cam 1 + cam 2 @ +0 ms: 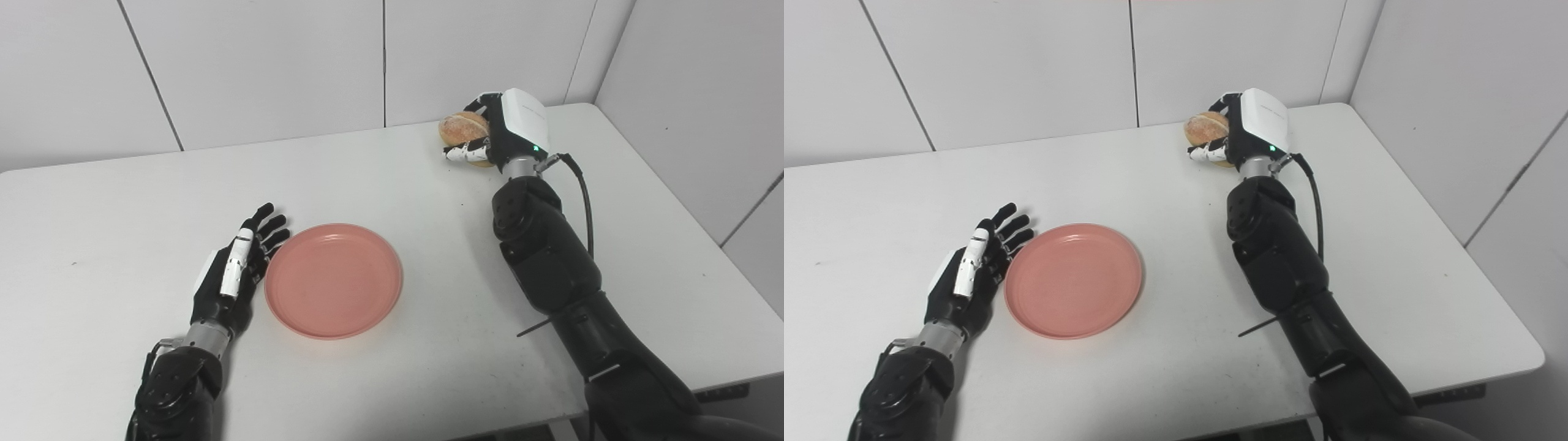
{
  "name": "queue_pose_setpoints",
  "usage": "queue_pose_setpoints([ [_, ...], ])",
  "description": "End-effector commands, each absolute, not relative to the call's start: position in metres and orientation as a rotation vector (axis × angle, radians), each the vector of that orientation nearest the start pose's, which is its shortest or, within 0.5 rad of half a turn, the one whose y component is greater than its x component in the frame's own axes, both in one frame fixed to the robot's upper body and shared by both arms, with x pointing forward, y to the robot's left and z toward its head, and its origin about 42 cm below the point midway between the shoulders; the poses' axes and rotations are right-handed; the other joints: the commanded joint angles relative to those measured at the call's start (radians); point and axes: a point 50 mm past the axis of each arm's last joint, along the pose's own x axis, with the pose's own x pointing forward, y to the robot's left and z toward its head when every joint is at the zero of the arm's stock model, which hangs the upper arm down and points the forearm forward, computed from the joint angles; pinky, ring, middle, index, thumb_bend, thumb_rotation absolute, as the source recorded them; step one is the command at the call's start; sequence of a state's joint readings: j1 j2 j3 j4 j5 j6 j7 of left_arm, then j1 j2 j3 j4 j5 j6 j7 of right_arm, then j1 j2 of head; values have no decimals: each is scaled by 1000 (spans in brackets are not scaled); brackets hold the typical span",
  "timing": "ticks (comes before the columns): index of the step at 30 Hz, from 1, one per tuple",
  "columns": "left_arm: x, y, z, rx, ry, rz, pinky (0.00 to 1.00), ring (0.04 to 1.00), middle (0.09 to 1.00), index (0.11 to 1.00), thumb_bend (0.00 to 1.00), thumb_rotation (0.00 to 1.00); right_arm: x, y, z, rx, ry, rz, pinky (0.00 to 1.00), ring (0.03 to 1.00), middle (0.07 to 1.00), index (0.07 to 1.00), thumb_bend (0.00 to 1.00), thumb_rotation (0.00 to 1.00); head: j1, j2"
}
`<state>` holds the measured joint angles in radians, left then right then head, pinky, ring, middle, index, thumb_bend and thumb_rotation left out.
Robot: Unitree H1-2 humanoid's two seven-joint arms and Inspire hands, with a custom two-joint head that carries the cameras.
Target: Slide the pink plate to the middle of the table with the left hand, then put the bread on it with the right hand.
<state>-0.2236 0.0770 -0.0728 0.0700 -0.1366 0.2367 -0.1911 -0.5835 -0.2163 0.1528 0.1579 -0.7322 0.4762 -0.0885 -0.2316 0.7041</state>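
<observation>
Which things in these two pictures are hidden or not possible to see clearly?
- Bread: its right side is covered by the right hand in both views, so whether it is lifted off the table is unclear.
- Left hand: its palm faces the plate; contact with the rim cannot be told.
- Both arms are cut off by the bottom edge.

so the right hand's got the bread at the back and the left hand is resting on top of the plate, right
Not quite. The left hand is open beside the plate, at its left rim, not on top of it; the left eye view shows this. The right hand does grip the bread at the back.
</observation>
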Motion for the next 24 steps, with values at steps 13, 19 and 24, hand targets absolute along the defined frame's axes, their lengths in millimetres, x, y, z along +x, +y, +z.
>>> queue_pose_setpoints([
  [13, 354, 147, 126, -16, 100, -285, 899, 902, 914, 912, 346, 1000, 395, -158, 295, -944, -313, -34, 305, 395, 447, 518, 526, 0, 243, 37],
  [19, 355, 138, 125, 9, 90, -265, 883, 891, 905, 908, 357, 1000, 382, -146, 286, -959, -326, 34, 295, 383, 432, 535, 522, 0, 289, 47],
  [24, 356, 135, 126, 13, 88, -253, 878, 889, 904, 904, 356, 1000, 376, -134, 274, -946, -325, 96, 298, 373, 426, 533, 522, 0, 303, 58],
])
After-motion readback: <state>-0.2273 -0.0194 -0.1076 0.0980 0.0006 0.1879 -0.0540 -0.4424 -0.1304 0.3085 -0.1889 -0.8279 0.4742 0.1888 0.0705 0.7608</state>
